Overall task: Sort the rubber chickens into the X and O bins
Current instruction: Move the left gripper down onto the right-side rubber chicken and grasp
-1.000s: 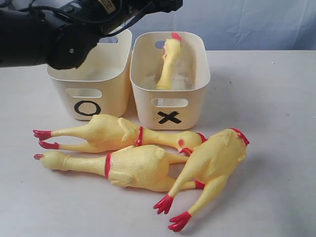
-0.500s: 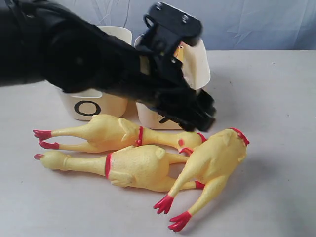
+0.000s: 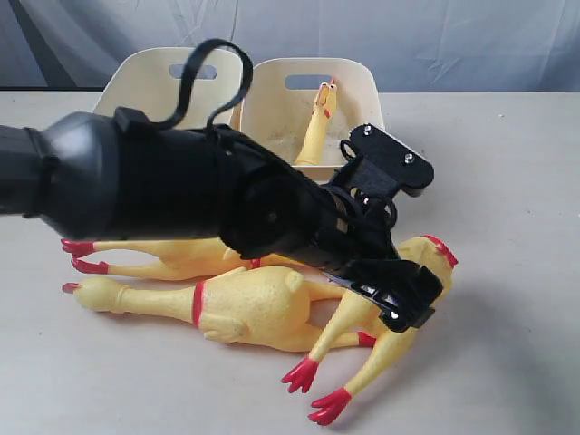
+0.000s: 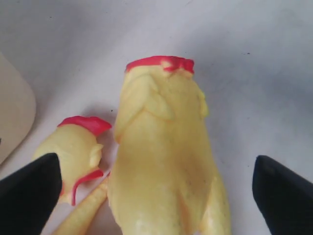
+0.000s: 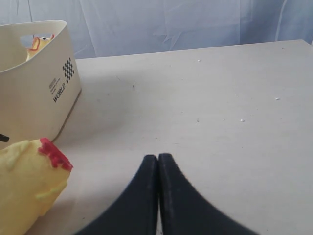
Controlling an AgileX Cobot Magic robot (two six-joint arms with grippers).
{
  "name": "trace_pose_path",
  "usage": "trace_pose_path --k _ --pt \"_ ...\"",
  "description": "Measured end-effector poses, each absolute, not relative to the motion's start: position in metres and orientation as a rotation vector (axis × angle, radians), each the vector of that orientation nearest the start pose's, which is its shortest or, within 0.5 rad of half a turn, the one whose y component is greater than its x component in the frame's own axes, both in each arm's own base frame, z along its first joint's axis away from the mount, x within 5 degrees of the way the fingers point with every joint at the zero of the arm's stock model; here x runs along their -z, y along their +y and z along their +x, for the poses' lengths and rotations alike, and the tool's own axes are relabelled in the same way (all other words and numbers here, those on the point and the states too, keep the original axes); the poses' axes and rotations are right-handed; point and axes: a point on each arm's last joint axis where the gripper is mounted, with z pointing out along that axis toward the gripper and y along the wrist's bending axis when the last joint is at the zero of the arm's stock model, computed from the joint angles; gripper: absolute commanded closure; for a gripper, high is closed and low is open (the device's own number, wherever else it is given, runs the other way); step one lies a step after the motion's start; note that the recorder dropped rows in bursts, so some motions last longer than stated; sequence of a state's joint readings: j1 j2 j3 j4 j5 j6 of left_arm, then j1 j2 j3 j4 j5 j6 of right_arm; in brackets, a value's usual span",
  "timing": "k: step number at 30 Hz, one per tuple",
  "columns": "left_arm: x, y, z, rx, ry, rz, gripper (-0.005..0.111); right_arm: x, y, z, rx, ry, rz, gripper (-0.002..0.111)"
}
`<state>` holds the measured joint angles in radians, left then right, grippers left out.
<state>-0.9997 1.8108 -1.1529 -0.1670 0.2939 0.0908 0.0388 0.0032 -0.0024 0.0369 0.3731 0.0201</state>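
Note:
Three large rubber chickens lie on the table: a back one (image 3: 172, 257), a front one (image 3: 246, 306) and a right one (image 3: 433, 263). The small thin chicken (image 3: 316, 122) leans inside the right-hand bin (image 3: 367, 95); the other bin (image 3: 149, 77) stands to its left. My arm hides both bins' marks. My left gripper (image 3: 399, 304) hovers open over the right chicken (image 4: 161, 147), one finger (image 4: 29, 196) on each side of its body, not touching. My right gripper (image 5: 158, 159) is shut and holds nothing, near that chicken's head (image 5: 29, 181).
The back chicken's head (image 4: 73, 147) lies close beside the right chicken's body. The bin's wall (image 5: 34, 98) stands just behind. Bare table stretches to the right of the chickens. The left arm covers the bins' fronts in the exterior view.
My left arm has swung from above the bins down and forward, so its open gripper now hangs over the right chicken. The small chicken has turned and slid down a little in its bin; the large chickens and bins have not moved.

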Motion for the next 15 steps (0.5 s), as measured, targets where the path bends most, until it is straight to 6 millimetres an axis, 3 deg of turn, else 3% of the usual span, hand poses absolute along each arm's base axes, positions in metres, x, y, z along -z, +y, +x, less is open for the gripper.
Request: trace_pose_path --k 12,15 --pt "-0.159 -0.336 0.21 0.532 2.358 1.076 0.006 -0.18 0.003 0.053 -0.077 1.858 0.005 0.108" --pt "-0.157 -0.337 0.208 0.562 2.406 1.028 0.012 -0.18 0.003 0.053 -0.077 1.858 0.005 0.108"
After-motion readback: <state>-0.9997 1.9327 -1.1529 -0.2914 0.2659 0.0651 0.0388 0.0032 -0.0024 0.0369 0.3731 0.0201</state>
